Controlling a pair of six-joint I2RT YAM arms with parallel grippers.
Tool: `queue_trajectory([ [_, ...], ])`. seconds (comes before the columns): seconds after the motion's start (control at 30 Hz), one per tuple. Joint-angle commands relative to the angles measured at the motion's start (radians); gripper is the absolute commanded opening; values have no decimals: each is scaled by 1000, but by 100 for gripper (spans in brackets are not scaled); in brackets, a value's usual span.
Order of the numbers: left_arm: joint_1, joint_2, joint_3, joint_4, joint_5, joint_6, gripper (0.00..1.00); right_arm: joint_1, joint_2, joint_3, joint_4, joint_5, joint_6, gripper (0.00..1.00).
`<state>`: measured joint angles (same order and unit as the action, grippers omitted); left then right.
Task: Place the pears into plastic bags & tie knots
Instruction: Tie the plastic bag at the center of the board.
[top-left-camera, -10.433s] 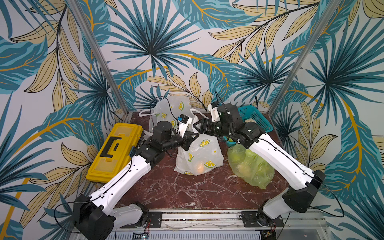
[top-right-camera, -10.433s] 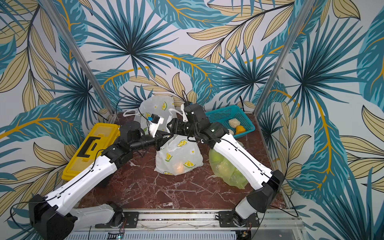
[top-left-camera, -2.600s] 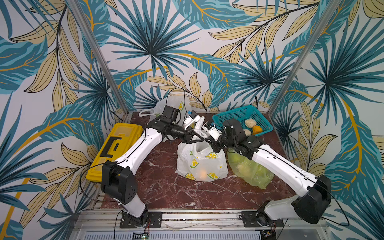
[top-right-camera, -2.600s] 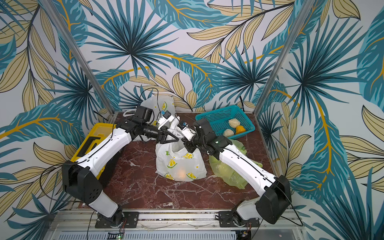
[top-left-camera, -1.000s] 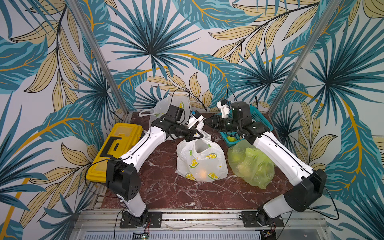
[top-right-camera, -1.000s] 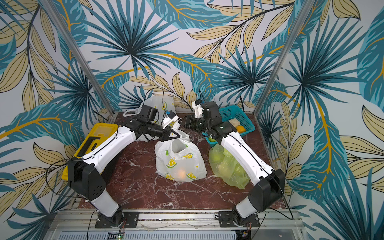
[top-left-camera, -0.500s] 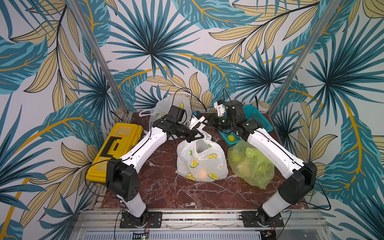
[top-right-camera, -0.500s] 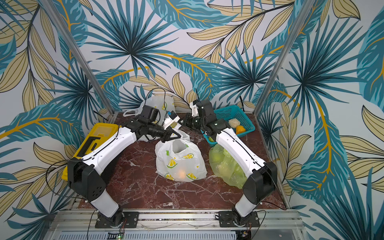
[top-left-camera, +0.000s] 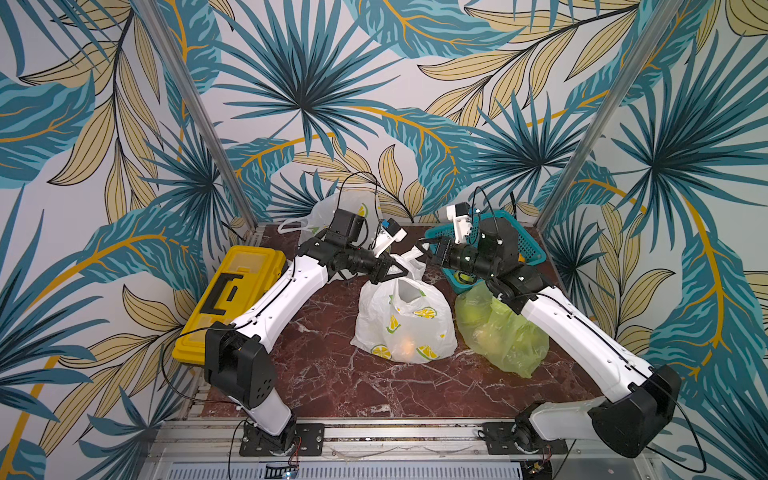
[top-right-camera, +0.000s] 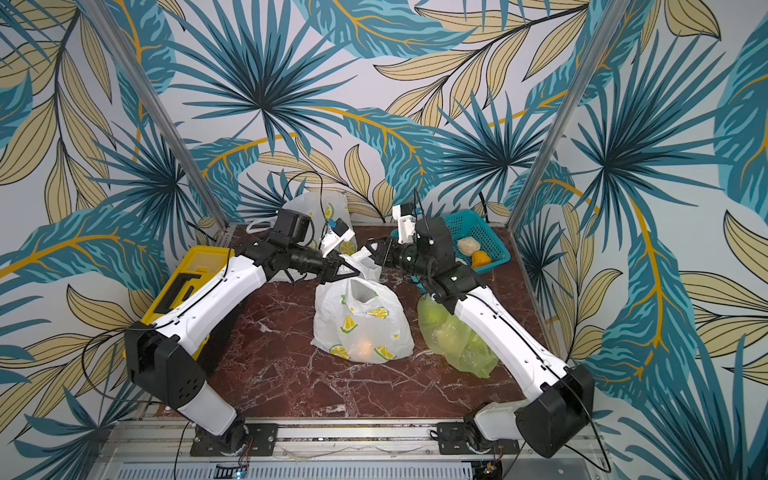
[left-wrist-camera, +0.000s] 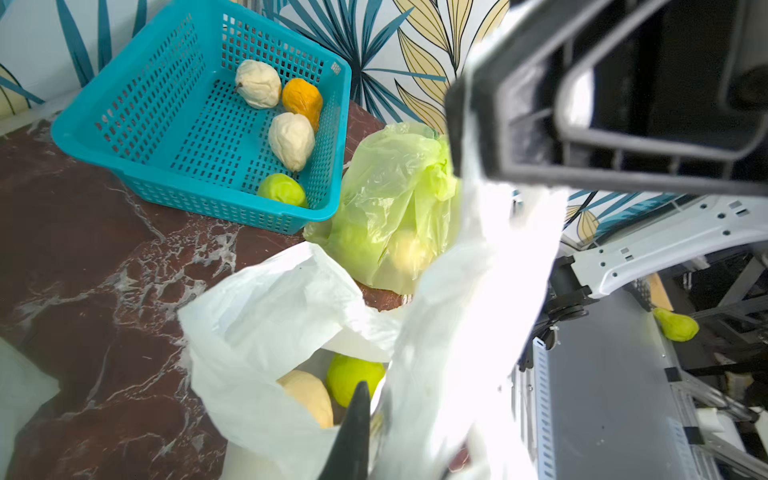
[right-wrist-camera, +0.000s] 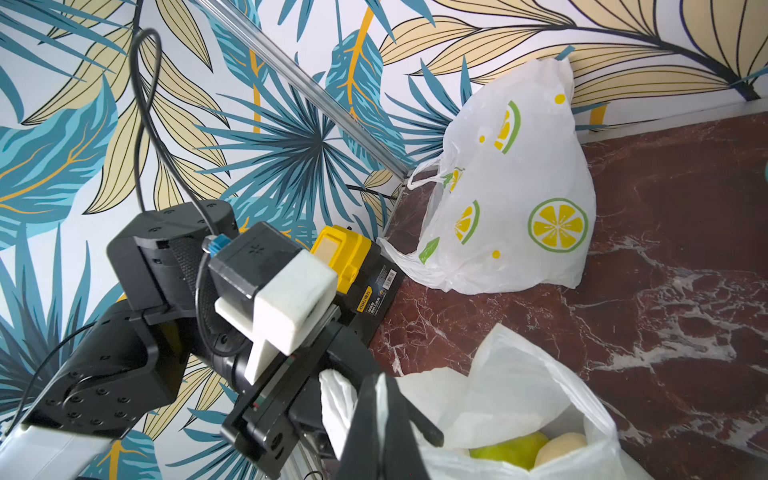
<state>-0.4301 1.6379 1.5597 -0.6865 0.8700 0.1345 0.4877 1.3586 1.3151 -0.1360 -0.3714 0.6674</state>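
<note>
Presently we list the white lemon-print bag (top-left-camera: 403, 328) at frame centre, its handles (top-left-camera: 414, 254) rising just above it between two facing tips: left gripper (top-left-camera: 397, 271) pinches one, right gripper (top-left-camera: 424, 246) clamps the other.

Setting: robot test cell in a laboratory, staged rather than lived in
Evidence:
- white-and-black jointed robot arm on the left (top-left-camera: 286, 291) and its twin on the right (top-left-camera: 582, 332), both mounted on a slotted aluminium rail (top-left-camera: 395, 432) along the front edge of a red-brown marble-pattern tabletop (top-left-camera: 332, 374)
- loose black cables (top-left-camera: 163, 365) by the left front corner
- flat wall panels printed with teal and gold palm leaves (top-left-camera: 299, 83) on three sides, joined by bare aluminium corner posts (top-left-camera: 197, 120)
- grey metal cabinet and framing (left-wrist-camera: 602, 395) beyond the tabletop's edge, in the left wrist view
</note>
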Motion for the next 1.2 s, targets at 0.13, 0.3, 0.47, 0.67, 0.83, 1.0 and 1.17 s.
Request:
queue_trajectory([
  [0.13,47,0,-20,-12,5,-37,8,-5,-111,-49,-18,-19,-181,0],
  [0.3,48,14,-6,-12,21,-49,8,37,-182,-120,-71,-61,-323,0],
  [0.47,49,27,-1,-12,33,-51,3,123,-217,-221,-62,-81,-423,0],
  [0.67,49,39,29,-12,60,-62,0,289,-104,-388,28,3,-664,0],
  [0.83,48,34,28,-13,101,-59,0,301,11,-497,285,124,-832,0],
  [1.0,62,-24,-44,-15,143,-37,6,270,43,-500,369,115,-888,0],
  [1.17,88,-58,-102,-33,173,-10,16,206,68,-468,296,-38,-895,0],
])
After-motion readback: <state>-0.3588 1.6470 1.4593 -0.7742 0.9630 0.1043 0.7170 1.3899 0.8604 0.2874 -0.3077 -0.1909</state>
